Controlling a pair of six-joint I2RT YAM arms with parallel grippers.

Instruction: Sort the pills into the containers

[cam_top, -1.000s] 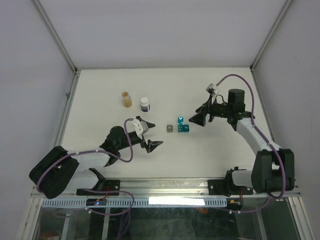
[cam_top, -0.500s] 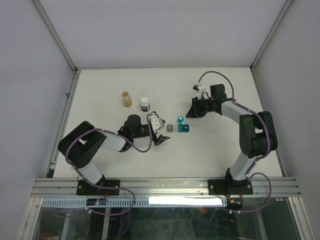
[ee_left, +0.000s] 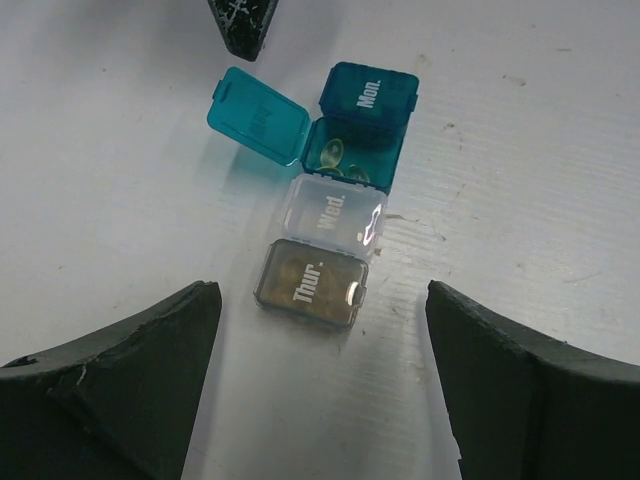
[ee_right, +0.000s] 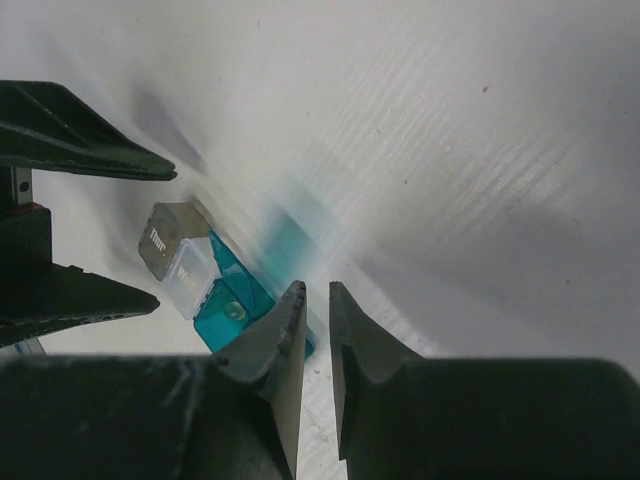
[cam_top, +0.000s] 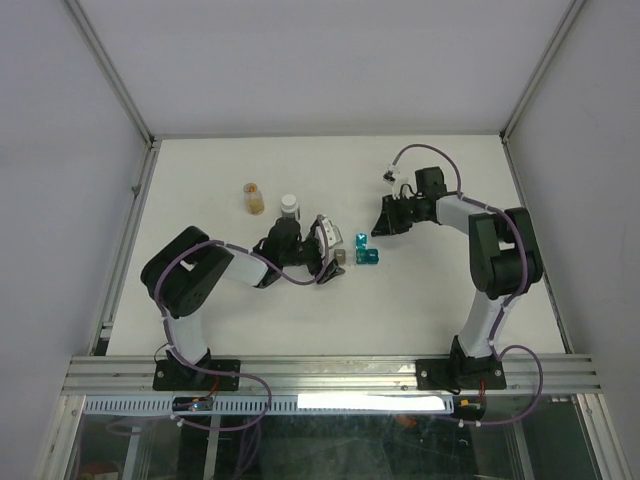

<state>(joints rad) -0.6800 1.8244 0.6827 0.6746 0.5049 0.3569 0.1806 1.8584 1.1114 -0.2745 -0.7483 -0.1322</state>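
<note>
- Left wrist: left fingers (ee_left: 150,350) spread wide, empty, flanking the grey container (ee_left: 308,283).
- Beyond, the teal container (ee_left: 365,100) has a lid open.
- Nearly closed, empty: the right fingers (ee_right: 270,350).

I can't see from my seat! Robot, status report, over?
Left gripper open, lined up on grey box. Right gripper shut, empty, near teal box. Teal lid open, pills inside. Nothing in the way.
</note>
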